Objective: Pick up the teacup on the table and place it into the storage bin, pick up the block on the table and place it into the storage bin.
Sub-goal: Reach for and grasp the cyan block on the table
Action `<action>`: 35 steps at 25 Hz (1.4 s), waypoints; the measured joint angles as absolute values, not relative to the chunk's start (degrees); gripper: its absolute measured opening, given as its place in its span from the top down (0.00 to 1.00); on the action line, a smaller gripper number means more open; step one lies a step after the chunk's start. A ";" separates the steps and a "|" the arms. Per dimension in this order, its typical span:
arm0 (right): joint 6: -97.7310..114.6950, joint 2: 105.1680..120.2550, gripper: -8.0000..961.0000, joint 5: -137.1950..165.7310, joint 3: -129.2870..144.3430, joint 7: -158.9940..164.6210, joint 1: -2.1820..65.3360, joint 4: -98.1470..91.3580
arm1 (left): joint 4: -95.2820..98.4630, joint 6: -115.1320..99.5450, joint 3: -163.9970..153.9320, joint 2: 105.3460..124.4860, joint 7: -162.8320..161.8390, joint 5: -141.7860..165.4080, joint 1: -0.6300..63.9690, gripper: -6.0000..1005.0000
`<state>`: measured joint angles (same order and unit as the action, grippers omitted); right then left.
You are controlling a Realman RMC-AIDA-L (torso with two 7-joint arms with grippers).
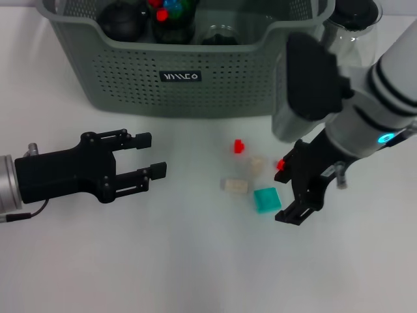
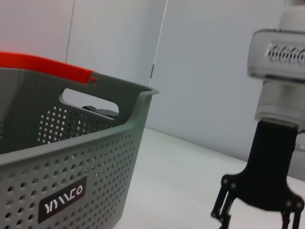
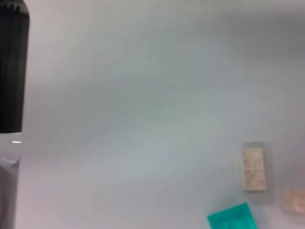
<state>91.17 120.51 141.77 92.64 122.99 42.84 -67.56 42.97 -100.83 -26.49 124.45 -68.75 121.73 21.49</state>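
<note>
The grey-green storage bin stands at the back of the table, and its perforated wall takes up the left half of the left wrist view. Small blocks lie in front of it: a red block, two beige blocks and a teal block. The teal block and a beige block also show in the right wrist view. My right gripper hovers open just right of the teal block, partly covering another small red block. My left gripper is open and empty at the left. No teacup shows on the table.
Dark round objects and a clear item sit inside the bin. A glass carafe stands at the back right, behind my right arm. My right gripper appears low in the left wrist view. White table surface stretches toward the front.
</note>
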 joint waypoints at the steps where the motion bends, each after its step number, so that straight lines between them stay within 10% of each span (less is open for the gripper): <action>1: 89.89 120.55 0.29 141.60 93.06 122.96 42.91 -66.53 | 42.96 -100.80 -26.46 124.45 -68.74 121.73 21.52 0.37; 35: 80.57 120.47 0.37 137.51 95.06 120.73 45.18 -54.57 | 42.72 -100.11 -25.84 124.45 -68.72 121.73 21.44 0.37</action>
<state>80.57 120.47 137.51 95.06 120.73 45.18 -54.57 42.72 -100.11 -25.84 124.45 -68.72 121.73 21.44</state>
